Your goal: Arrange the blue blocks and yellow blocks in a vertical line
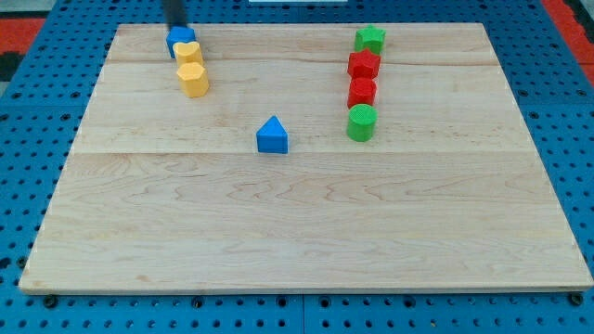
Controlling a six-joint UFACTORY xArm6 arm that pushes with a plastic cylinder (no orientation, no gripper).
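**Camera view: blue and yellow blocks part-lined at the board's upper left**

Camera view takes in a wooden board [306, 223] that fills most of the frame, lying on a blue pegboard table [28, 102] whose holes show on every side.

Near the view's upper right of the board, four blocks stand in a column running top to bottom: a green star [369, 38] at the head, a red star [364, 65] touching it below, a red block [361, 92] under that, its shape unclear, and a green cylinder [361, 122] at the foot. Each touches or sits just beside its neighbour.

Near the upper left, three blocks form a shorter column. A blue block [179, 39], its shape hard to make out, is at the head; a yellow heart [188, 53] touches it just below and slightly to the view's right; a second yellow block [193, 80], apparently faceted, sits just beneath the heart.

A blue triangle [272, 135] stands alone near the board's middle, well apart from both columns, below and to the right of the yellow pair.

The rod enters from the view's top edge, blurred. The tip [176, 25] is at the top edge of the blue block, touching or just beside it; which cannot be told. The arm carries no fingers, so there is nothing to stand wide or narrow, and nothing is held.
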